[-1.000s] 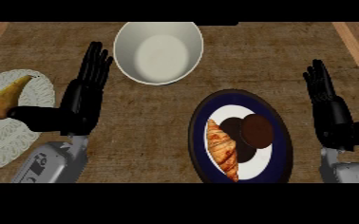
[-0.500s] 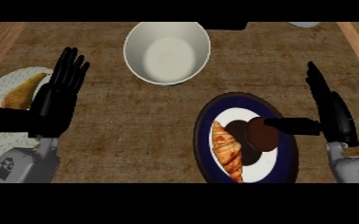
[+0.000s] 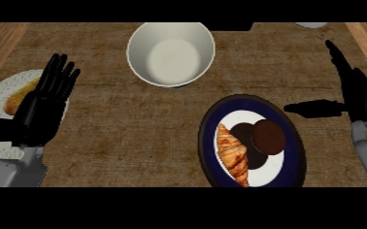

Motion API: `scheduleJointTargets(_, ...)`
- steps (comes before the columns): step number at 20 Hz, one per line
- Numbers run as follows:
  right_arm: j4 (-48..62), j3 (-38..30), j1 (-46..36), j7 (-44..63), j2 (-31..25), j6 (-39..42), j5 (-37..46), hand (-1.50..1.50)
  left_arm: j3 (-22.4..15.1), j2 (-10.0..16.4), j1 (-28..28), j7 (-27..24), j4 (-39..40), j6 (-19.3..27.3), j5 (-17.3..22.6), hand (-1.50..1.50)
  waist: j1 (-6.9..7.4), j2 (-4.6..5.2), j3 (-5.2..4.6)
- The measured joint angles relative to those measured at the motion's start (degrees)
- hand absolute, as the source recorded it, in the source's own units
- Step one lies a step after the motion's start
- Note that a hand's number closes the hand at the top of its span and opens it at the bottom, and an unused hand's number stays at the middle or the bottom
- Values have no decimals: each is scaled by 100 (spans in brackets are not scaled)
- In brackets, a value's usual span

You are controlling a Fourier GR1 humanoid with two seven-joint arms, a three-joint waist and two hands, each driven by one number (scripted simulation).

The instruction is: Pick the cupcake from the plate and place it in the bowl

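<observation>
While cupcake (image 3: 267,137) rests on plate (image 3: 208,143), right hand (image 3: 350,91) near

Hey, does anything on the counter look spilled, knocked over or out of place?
Nothing stands out. The bowl sits upright, and the cupcake and croissant lie on the blue-rimmed plate, nothing spilled.

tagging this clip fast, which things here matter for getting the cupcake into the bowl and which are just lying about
For the job: cupcake; blue plate under it; bowl; right hand, open beside that plate.

Lying about: croissant on the same plate; second plate with food at the left edge; left hand, resting open at the left.
</observation>
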Motion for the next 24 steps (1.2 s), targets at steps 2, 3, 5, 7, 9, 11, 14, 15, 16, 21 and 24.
scheduleJointTargets(2, 97, 145, -281, 436, -309, 586, -11, -150, 24, 14, -28, 41, 35, -40, 23, 0, 31, 3, -5)
scheduleJointTargets(3, 138, 283, -393, 649, -428, 905, -15, -150, 31, 16, -59, 41, 69, -60, 22, 0, 49, 10, -9)
scheduleJointTargets(5, 238, 554, -542, 1020, -710, 1663, -108, -150, 3, -1, -71, 34, 78, -97, 14, 0, 105, 21, -19)
scheduleJointTargets(7, 310, 848, -659, 1409, -885, 2446, -296, -150, -20, -15, -92, 29, 66, -116, 1, 0, 157, 27, -27)
scheduleJointTargets(9, 348, 1045, -850, 1844, -1011, 3228, -606, -150, -30, -21, -105, 67, 51, -115, 4, 0, 184, 23, -26)
scheduleJointTargets(11, 425, 1130, -1176, 2289, -1065, 3950, -996, -150, 2, -13, -124, 70, 70, -138, 11, 0, 189, 22, -23)
scheduleJointTargets(14, 526, 1198, -1725, 2896, -877, 4560, -1560, -150, 18, -55, -128, 39, 174, -173, -27, 0, 128, 11, -14)
scheduleJointTargets(15, 570, 1226, -1893, 3060, -775, 4626, -1723, -150, 19, -85, -128, 6, 214, -173, -58, 0, 108, 8, -12)
scheduleJointTargets(16, 644, 1242, -2054, 3192, -695, 4659, -1848, -150, 38, -82, -139, 47, 193, -169, -59, 0, 93, 4, -10)
scheduleJointTargets(21, 620, 1366, -2293, 3651, -386, 4544, -2194, -150, 228, -50, -91, 167, 110, -206, -39, 0, 4, -16, -1)
scheduleJointTargets(24, 501, 1472, -2223, 3832, -234, 4431, -2259, -150, 250, -101, 24, 176, 3, -222, -85, 0, -28, -23, 3)
